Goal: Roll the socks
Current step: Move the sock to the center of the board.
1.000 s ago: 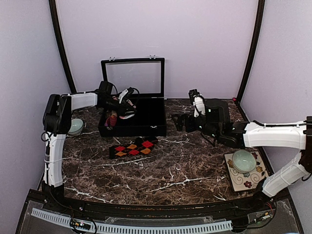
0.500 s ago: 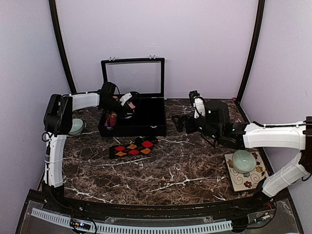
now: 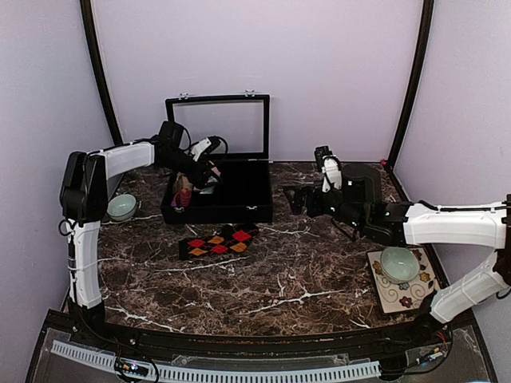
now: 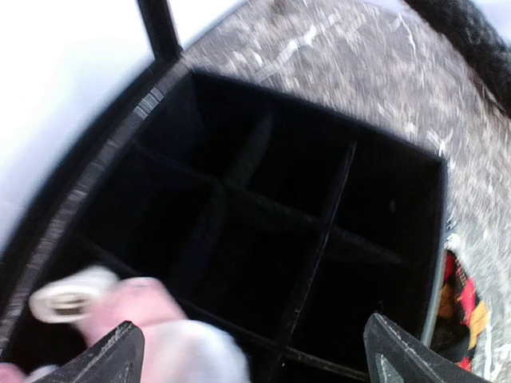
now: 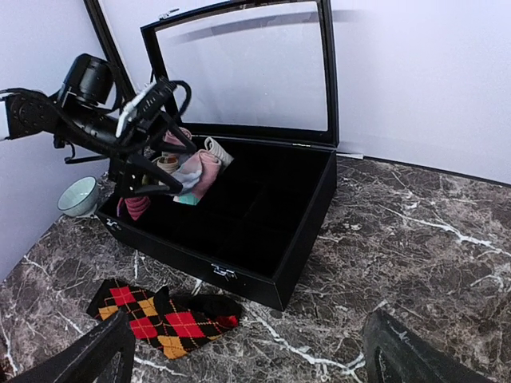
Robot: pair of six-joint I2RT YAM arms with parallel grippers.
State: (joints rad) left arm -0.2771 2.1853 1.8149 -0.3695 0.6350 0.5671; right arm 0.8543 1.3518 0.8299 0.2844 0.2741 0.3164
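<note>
the left gripper (image 4: 251,339) is open very wide, with its two fingers far apart. it hangs over the left part of the black box (image 5: 263,275) and squeezes nothing. right under it is the pink sock (image 5: 194,171) with pale spots. the sock is bunched up in the box and sits in the space between the open fingers. in the left wrist view the sock is a blur next to one finger, so i cannot tell if that finger touches it.

a small pink and red roll (image 3: 184,194) stands up in the near left corner of the box. thin walls split the box into little dark rooms. its see-through lid (image 5: 239,72) stands up at the far side.

the black sock (image 5: 164,319) with red, orange and yellow diamonds lies flat on the table (image 5: 415,239), just in front of the box's near wall. it is not rolled.

the right gripper (image 5: 247,343) is wide open too and holds nothing. it hangs over the table to the right of the box and points at it.

a pale bowl (image 5: 78,195) sits left of the box. another bowl (image 3: 399,262) sits on a flowery mat (image 3: 395,294) at the near right.
</note>
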